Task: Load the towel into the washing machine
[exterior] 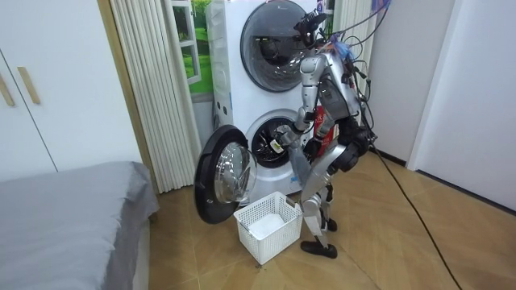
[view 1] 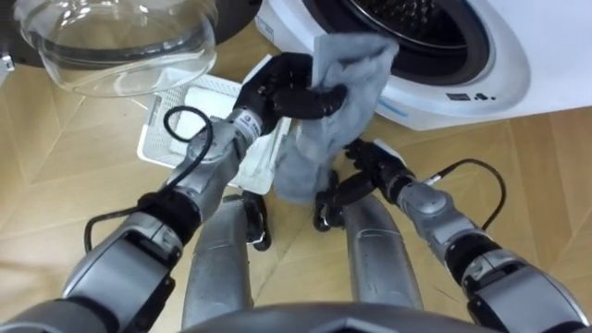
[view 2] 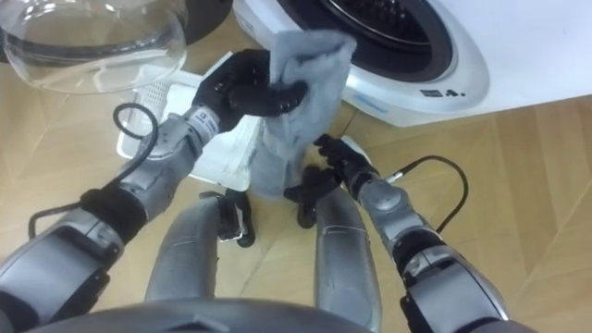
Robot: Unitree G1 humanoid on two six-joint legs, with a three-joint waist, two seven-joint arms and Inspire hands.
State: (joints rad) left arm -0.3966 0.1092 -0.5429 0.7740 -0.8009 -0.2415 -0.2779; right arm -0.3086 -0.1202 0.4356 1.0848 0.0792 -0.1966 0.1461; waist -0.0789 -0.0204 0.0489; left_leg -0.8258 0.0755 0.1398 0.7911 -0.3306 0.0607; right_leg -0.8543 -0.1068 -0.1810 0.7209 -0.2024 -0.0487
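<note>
Grey cloth towel (view 1: 326,116) hangs bunched from the robot's left hand (view 1: 282,90), whose dark fingers are curled tight around its upper part. The towel's top edge is just in front of the dark round drum opening (view 1: 416,28) of the white front-loading washing machine (view 1: 481,69), not yet inside. The right hand (view 1: 368,169) sits lower and nearer, just right of the towel's hanging end, fingers loosely spread and holding nothing. To the far left, the machine's clear glass door (view 1: 120,42) stands open above a white slatted plastic basket (view 1: 180,116) on the wooden floor (view 1: 527,157).
</note>
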